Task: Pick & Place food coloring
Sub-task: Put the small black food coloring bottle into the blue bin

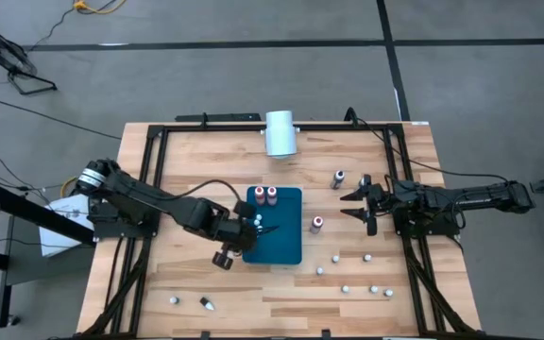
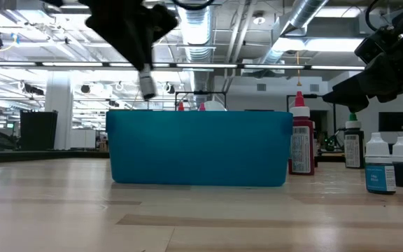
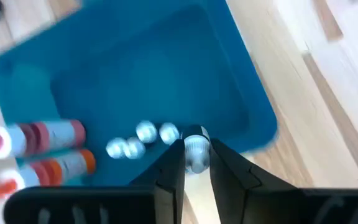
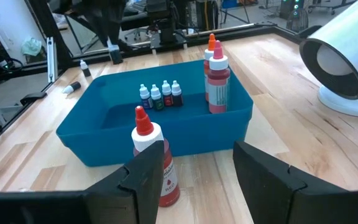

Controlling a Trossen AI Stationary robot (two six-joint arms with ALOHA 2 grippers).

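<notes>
High view: pale wooden table (image 1: pixel 206 170), then a large white cylinder (image 1: pixel 280 133) at its far edge. A teal rectangular plastic bin (image 1: pixel 286 244) holds two tall red-bodied bottles (image 1: pixel 266 195). Left gripper (image 3: pixel 196 163) hangs over it, pinching a tiny white-capped food-coloring bottle (image 3: pixel 196 146). Right gripper (image 4: pixel 194 163) waits spread at the right edge, beside a red-capped bottle (image 4: pixel 154 163).

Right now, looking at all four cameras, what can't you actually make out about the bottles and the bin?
- Low view: the blue bin wall hides its contents; only red tips show.
- Left wrist view: the small bottle in the shut left gripper is blurred; its color is unreadable.
- High view: loose bottles near the front edge are too small to tell colors.
- Right wrist view: the open right gripper's left finger covers part of the red-capped bottle's left side.
</notes>
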